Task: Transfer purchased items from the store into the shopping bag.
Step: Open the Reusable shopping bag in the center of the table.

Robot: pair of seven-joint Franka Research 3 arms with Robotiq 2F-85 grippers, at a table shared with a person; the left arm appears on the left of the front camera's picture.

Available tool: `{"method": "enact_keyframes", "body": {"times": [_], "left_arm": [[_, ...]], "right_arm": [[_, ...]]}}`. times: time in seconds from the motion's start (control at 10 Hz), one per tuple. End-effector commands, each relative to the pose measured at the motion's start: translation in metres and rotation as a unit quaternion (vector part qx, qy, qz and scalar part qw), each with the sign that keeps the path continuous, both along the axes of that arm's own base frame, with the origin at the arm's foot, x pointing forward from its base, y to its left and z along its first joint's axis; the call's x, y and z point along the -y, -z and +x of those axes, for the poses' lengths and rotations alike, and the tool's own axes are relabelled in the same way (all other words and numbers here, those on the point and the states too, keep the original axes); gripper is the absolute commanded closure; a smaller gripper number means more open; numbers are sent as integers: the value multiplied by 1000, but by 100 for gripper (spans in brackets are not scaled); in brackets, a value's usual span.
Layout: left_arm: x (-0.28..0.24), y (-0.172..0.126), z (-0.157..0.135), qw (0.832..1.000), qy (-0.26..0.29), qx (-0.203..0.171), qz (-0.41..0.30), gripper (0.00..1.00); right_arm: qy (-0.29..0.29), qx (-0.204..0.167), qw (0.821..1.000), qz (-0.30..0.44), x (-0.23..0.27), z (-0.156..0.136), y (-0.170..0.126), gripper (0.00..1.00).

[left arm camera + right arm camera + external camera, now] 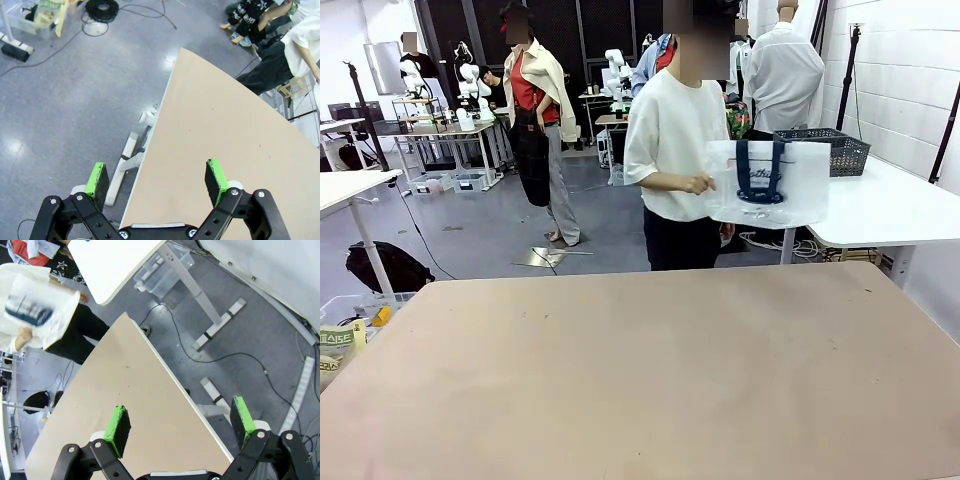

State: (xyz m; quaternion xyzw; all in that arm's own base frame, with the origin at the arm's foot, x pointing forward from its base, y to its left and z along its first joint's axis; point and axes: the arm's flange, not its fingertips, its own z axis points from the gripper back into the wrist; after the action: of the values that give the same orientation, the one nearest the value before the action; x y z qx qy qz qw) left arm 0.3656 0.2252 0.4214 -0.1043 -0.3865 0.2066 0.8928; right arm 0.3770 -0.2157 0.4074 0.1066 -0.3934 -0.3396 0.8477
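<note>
Left gripper point(156, 167) and right gripper point(180, 409) wide open, empty, over edges of the table point(640, 370) — shopping bag point(770, 185) held up by the person's hand point(698, 183) past the table's far edge — pre-transfer, I'd say; next needs bag on table.

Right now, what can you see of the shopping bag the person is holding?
The shopping bag is thin, see-through white plastic with dark navy handles and small dark print. It hangs flat and upright in the air beyond the far edge of the table. The person's hand holds it at one side. I can't see anything inside.
</note>
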Motion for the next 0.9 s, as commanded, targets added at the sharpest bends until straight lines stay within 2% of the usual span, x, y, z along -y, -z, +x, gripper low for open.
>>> {"method": "enact_keyframes", "body": {"times": [0.0, 0.8], "left_arm": [[1, -3, -1, 1000, -8, -3, -1, 0], [1, -3, -1, 1000, -8, -3, -1, 0]], "right_arm": [[1, -5, 1000, 3, -2, 0, -3, 0], [1, -5, 1000, 3, -2, 0, -3, 0]]}}
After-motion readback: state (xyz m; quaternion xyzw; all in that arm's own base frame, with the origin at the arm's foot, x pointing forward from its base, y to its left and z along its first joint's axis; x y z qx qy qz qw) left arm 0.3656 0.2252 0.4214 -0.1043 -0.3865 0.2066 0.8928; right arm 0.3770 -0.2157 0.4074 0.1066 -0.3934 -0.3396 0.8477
